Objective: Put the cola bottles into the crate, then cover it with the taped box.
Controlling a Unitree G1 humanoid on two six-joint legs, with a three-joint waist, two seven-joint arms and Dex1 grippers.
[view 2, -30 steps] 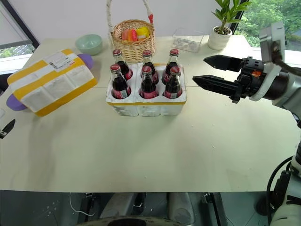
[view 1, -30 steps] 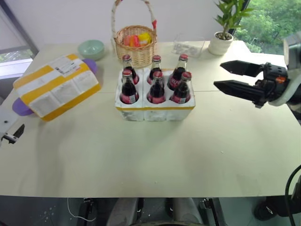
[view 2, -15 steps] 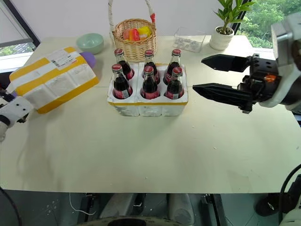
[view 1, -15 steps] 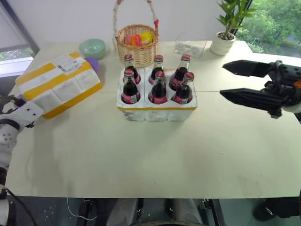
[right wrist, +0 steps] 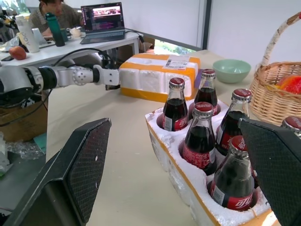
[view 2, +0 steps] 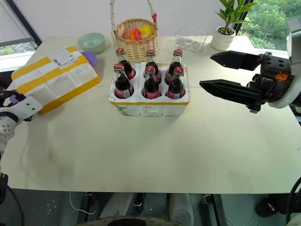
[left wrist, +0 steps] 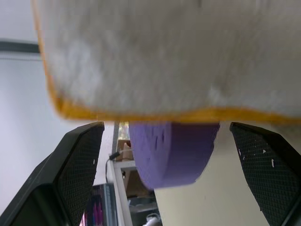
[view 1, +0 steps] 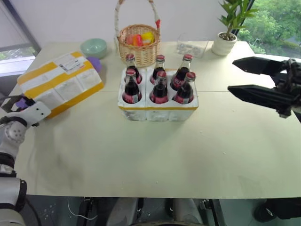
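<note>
White foam taped box (view 1: 59,84) with yellow stripes lies far left on the surface, probably light, stiff and crumbly; take it by its purple ends. Left hand (view 1: 13,103) gapes wide at its near end; right hand (view 2: 230,73) hangs wide, empty

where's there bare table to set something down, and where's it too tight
Bare: the wide near half of the table, in front of the crate. Tight: the far edge, with bowl, basket, clear tray and plant pot; the taped box fills the left.
</note>
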